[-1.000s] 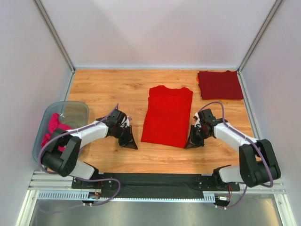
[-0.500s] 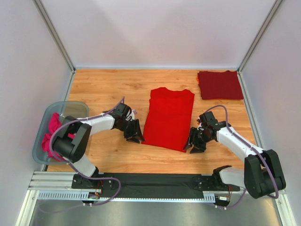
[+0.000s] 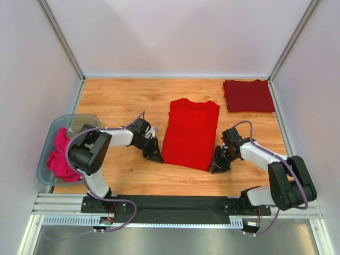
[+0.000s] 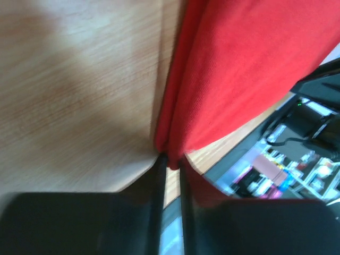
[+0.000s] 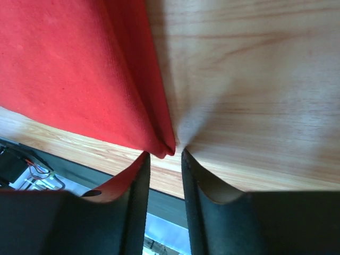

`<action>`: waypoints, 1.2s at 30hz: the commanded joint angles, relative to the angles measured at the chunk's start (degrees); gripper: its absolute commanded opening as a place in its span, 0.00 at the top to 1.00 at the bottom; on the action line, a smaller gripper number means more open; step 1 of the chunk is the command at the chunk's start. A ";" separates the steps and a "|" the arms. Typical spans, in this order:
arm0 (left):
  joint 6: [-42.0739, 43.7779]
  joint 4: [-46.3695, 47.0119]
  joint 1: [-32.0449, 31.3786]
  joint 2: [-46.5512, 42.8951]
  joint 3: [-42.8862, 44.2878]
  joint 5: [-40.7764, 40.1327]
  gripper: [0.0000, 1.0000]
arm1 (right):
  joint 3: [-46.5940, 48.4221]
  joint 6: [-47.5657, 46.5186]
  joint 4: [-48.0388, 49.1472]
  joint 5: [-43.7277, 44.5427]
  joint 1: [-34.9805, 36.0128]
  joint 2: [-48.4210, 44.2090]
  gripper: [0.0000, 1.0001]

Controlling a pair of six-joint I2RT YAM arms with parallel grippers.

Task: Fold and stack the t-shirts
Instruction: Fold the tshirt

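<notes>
T-shirts: two out on the table [image 3: 122,101], job looks abt halfway. Maroon t-shirt [image 3: 248,95] is folded to a neat square, lying well beyond the right gripper [image 3: 216,166] and off to its outer side, so that one's done imo. Bright red t-shirt [image 3: 189,133] lies flat btwn the two grippers as a long strip, sleeves tucked in, not yet folded crosswise. Left gripper [image 3: 154,155] has the shirt's near corner right at its tips; jaws are down to a thin slit and I can't tell if the cloth is nipped or just touching. Right gripper's jaws stand a little apart, w/ the other near corner just ahead of the gap, not clamped. Left to do, I'd guess: pinch both corners, fold the near hem over to the collar, then carry it onto the maroon one. Bin [image 3: 79,123] out past the left gripper holds pink cloth [image 3: 59,156], poss. another shirt, can't say.
</notes>
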 commanded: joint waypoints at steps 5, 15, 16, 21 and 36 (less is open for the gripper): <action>0.03 -1.61 -0.37 -3.08 -0.77 -2.61 1.00 | -0.60 0.18 0.90 3.05 0.26 -0.32 0.95; -8.05 -6.87 -3.00 -19.79 -9.03 -1.56 1.00 | -0.52 2.90 -11.30 4.45 4.64 -11.56 1.00; -8.41 -7.67 -3.27 -20.94 -9.12 -1.65 1.00 | -0.43 3.52 -12.27 4.98 6.39 -14.36 1.00; -10.78 -12.33 -3.80 -27.44 -10.61 -3.40 1.00 | -0.08 8.26 -16.67 6.30 11.15 -21.50 1.00; -10.61 -7.77 -3.80 -22.53 -17.65 -4.99 1.00 | -6.14 10.20 3.17 3.49 16.95 -14.04 0.61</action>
